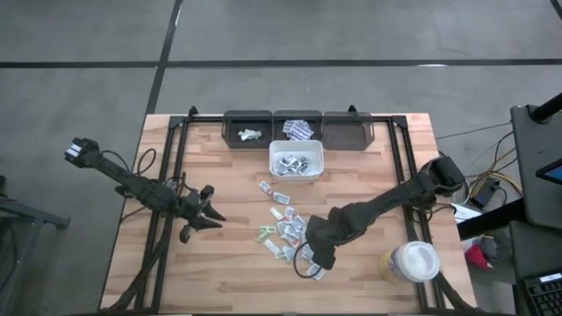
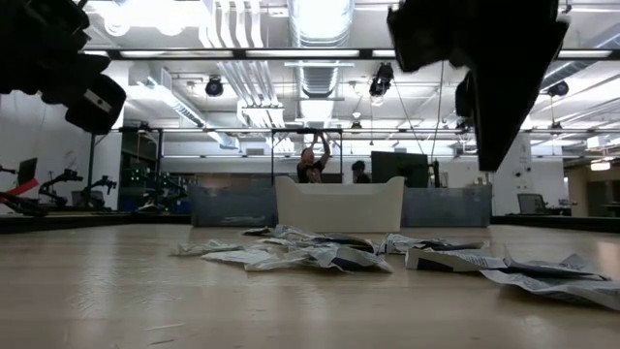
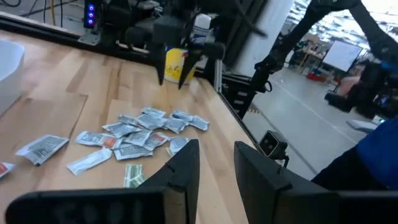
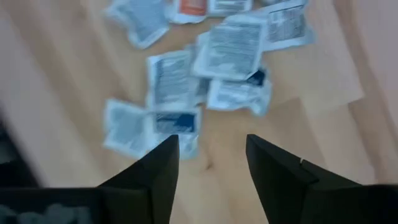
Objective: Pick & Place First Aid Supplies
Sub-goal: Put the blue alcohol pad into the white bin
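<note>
The first aid supplies (image 1: 281, 224) lie as a loose pile of small white and greenish sachets flat on the wooden table (image 1: 219, 272). More sachets lie in the white bin (image 1: 297, 161) and in two dark bins (image 1: 248, 130). My right gripper (image 4: 211, 140) hangs open, pointing down, over the near end of the pile (image 4: 186, 81) and clear of it. My left gripper (image 3: 216, 146) stands open and level left of the pile, pointing toward it, with nothing between its fingers.
Three dark bins (image 1: 347, 130) line the far edge, with the white bin just in front of them. A white round lidded tub (image 1: 413, 262) stands at the near right. Black rails (image 1: 171, 175) run along the table's left and right sides. A person stands in the room beyond.
</note>
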### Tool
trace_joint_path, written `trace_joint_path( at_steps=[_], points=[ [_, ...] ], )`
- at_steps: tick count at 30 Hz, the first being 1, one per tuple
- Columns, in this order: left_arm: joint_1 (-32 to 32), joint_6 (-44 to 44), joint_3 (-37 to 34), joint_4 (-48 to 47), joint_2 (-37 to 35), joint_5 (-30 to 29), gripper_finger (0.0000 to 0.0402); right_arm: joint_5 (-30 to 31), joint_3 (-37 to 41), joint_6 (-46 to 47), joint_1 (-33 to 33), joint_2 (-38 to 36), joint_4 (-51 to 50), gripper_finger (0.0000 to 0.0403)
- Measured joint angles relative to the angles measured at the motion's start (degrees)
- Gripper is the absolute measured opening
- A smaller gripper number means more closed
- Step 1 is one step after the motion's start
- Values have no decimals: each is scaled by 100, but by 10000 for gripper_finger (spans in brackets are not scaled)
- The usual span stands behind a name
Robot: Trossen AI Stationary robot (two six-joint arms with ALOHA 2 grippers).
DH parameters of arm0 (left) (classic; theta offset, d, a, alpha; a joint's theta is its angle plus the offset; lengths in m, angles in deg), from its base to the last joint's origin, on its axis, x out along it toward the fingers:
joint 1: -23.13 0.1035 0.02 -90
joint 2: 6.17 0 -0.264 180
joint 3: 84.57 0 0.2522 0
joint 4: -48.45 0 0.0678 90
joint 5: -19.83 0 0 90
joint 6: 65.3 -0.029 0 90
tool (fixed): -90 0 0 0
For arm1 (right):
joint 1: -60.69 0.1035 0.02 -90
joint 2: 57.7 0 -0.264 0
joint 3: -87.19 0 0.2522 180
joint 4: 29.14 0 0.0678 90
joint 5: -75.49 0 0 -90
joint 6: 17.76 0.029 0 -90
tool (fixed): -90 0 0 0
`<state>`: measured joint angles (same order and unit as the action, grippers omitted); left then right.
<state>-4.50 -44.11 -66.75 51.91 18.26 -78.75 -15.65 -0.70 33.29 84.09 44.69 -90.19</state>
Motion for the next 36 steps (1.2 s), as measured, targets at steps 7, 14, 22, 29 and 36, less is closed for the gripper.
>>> trace_joint_path(
  at_steps=[7, 14, 22, 29, 36],
  points=[
    [0, 250, -102, 128, 1, 98, 94, 475, 3, 2, -81, 468, 21, 178],
    [0, 275, -102, 126, 1, 105, 94, 884, -2, 0, -223, 756, 11, 171],
    [0, 287, -113, 123, 1, 105, 94, 802, -7, -27, -267, 1074, -46, 172],
    [0, 285, -161, 93, 2, 107, 94, 789, -44, -20, -277, 1243, -55, 167],
    [0, 285, -161, 71, 4, 107, 94, 692, -27, -8, -280, 1242, -282, 116]
  ],
)
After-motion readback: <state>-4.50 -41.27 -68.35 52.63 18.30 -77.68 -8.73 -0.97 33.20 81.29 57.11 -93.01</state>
